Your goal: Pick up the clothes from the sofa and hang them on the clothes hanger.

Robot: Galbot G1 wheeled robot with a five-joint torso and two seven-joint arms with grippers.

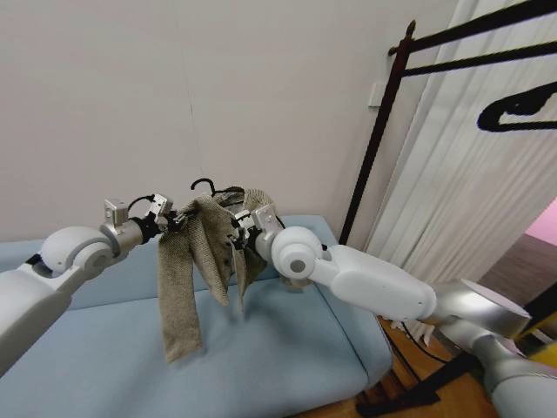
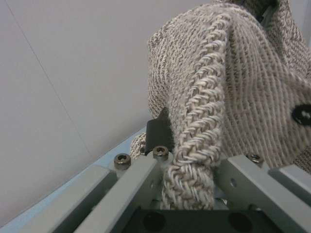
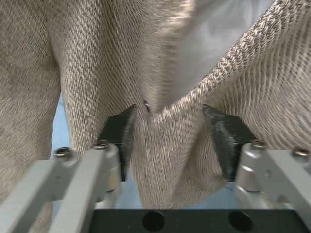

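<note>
The blue sofa fills the lower part of my head view, against a plain wall. To its right stands the dark rack, with one black hanger on its rail in front of a pale curtain.

The sweater, a beige knit, is up in the air over the sofa, hanging between my two arms, well apart from the rack. One sleeve hangs down toward the seat; I cannot tell whether it touches. A black hook sticks up behind the collar.

The left gripper has the sweater at the shoulder. On the left wrist view a thick ribbed edge runs straight between the fingers and fills the gap, so it is clamped on knit.

The right gripper is just beside it, at the front of the garment. Its black pads stand open on either side of a bunched fold, set fairly wide around it.
</note>
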